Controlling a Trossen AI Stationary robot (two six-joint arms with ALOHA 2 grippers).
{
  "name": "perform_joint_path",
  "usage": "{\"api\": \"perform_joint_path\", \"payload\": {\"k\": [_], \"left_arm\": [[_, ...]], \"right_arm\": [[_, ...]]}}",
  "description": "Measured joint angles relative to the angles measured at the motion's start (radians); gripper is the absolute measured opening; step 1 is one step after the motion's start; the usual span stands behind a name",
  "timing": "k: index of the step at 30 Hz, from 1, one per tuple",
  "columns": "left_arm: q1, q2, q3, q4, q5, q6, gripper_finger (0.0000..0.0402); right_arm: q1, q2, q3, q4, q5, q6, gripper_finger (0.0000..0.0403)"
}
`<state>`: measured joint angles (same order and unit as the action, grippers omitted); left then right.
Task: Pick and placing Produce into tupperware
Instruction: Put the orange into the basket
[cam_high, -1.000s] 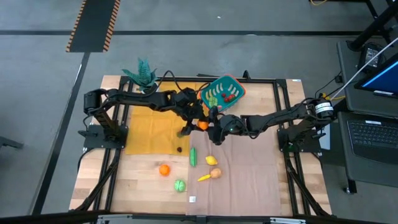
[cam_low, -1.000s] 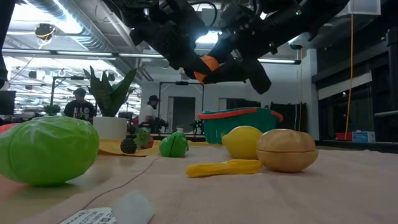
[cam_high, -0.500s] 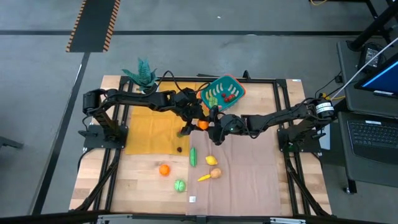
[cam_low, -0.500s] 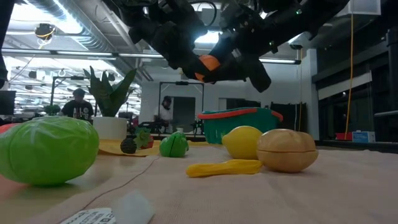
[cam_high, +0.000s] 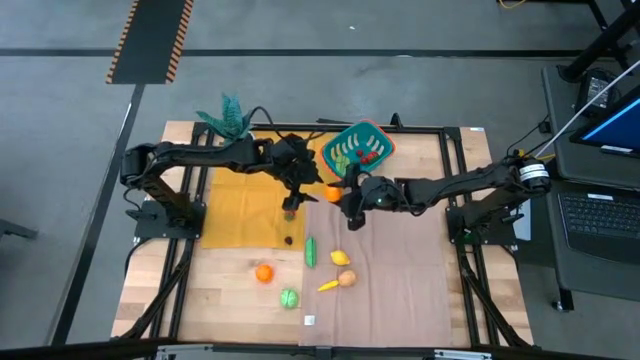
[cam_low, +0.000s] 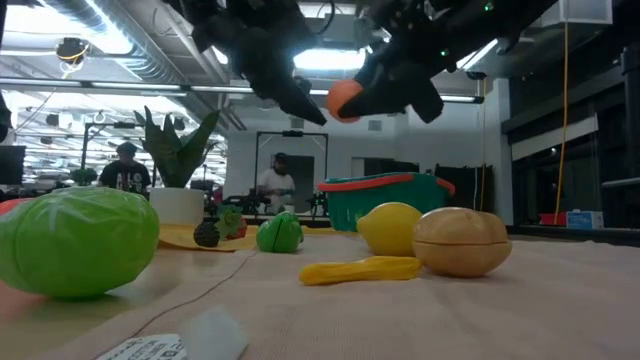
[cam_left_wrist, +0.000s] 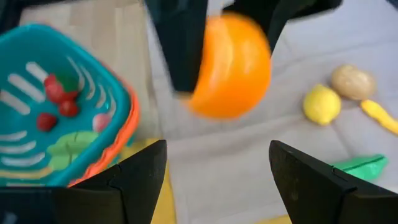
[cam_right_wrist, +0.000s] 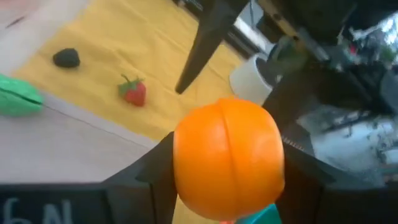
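Note:
A round orange toy fruit (cam_right_wrist: 229, 158) hangs in the air over the table's middle, with my right gripper (cam_high: 340, 196) shut on it. My left gripper (cam_left_wrist: 217, 149) faces it from the table's left, a short way off. It is open, with nothing between its fingers. The teal tupperware (cam_high: 358, 146) with an orange-red rim rests on the table just beyond, holding red and green pieces. More produce lies nearer: a lemon (cam_high: 342, 257), a tan piece (cam_high: 347, 278), a green piece (cam_high: 311, 250), an orange (cam_high: 263, 272) and a green ball (cam_high: 289, 297). My right gripper pinches the orange fruit by two opposite sides (cam_right_wrist: 180, 163) between its two fingers. The fingers come from the table's right and slant a little downward. The fruit is lifted clear of the table (cam_low: 345, 99).
A yellow cloth (cam_high: 240, 205) covers the table's left part, with a strawberry (cam_right_wrist: 134, 92) and a dark piece (cam_right_wrist: 65, 58) on it. A teal plant in a white pot (cam_high: 228, 118) stands at the far left corner. People stand in the room beyond the table.
Both grippers have risen. My right gripper has rolled and carried the orange fruit up and a little toward the tupperware. My left gripper has drawn back from the fruit toward the table's left, so a gap now shows between them.

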<state>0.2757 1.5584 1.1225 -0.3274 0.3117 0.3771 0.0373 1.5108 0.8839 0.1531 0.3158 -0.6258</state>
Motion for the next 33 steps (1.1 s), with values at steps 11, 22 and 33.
{"api": "perform_joint_path", "payload": {"k": [11, 22, 33], "left_arm": [[0.014, -0.152, -0.215, 0.183, -0.057, -0.058, 0.0275], [0.034, -0.48, -0.552, 0.497, -0.173, -0.145, 0.0275], [0.036, -0.567, -0.77, 0.782, -0.23, -0.194, 0.0275]], "right_arm": [[-0.06, -0.005, 0.0, -0.033, 0.0, 0.144, 0.02], [-0.108, -0.075, -0.082, 0.036, -0.068, 0.287, 0.02], [-0.141, -0.208, -0.284, 0.322, -0.187, 0.389, 0.0199]]}}
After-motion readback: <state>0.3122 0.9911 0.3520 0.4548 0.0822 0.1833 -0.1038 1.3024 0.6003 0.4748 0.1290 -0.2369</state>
